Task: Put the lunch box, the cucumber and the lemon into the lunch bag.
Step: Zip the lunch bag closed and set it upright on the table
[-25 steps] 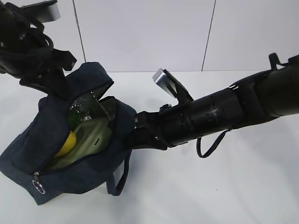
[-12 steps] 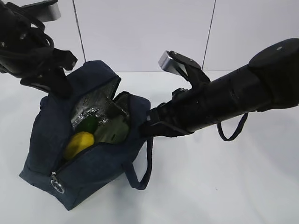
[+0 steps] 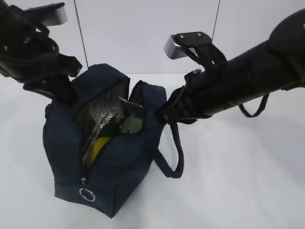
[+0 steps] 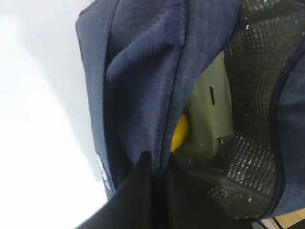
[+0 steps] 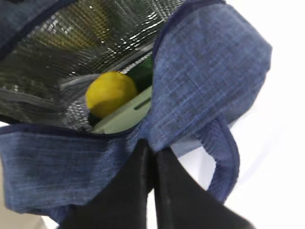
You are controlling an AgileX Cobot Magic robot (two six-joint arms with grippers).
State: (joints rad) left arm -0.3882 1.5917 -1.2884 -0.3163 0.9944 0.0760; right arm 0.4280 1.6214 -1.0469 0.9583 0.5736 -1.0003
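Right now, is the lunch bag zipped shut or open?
Open. The lunch bag gapes at the top, silver lining showing, with the lemon and lunch box visible inside; the zipper pull hangs low at its near end.

Inside the lunch bag (image 3: pixel 119 157) most of the load is hidden. In the exterior view only a yellow sliver of the lemon (image 3: pixel 96 145) shows through the zipper gap, and a dim green patch deeper in cannot be told apart as cucumber or lid. In the left wrist view the lunch box (image 4: pixel 209 112) shows just one end of its sage lid with a latch slot; the navy fabric covers the rest. In the right wrist view the cucumber (image 5: pixel 143 71) is a dark green scrap behind the lemon. Both arms run off the frame edges, and the jaws' tips are buried in fabric folds.
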